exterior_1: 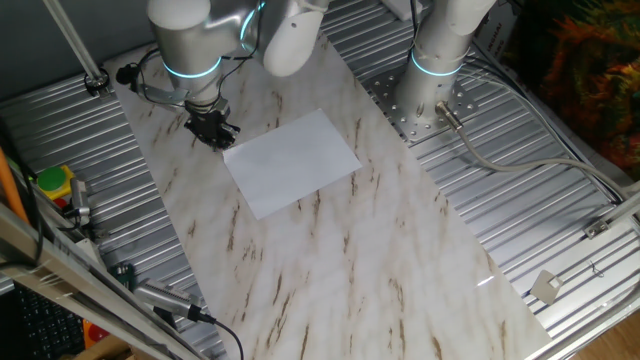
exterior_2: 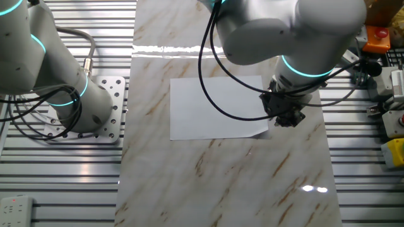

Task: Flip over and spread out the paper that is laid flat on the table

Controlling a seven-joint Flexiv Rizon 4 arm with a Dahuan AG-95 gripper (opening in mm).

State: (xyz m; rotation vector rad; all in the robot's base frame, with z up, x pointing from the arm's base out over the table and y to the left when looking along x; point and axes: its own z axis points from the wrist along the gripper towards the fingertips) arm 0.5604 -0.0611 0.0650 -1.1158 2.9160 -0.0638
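The white paper lies flat on the marble table, in its far half. In the other fixed view the paper shows its near right corner slightly curled on the table. My gripper points down, low over the table, just off the paper's left corner. In the other fixed view the gripper sits right beside that curled corner. Its black fingers are too dark and small to tell whether they are open or touching the sheet.
A second arm's base stands on a bolted plate beside the table, also in the other fixed view. Ribbed metal surfaces flank the table. A grey cable, a yellow-green object and tools lie on them.
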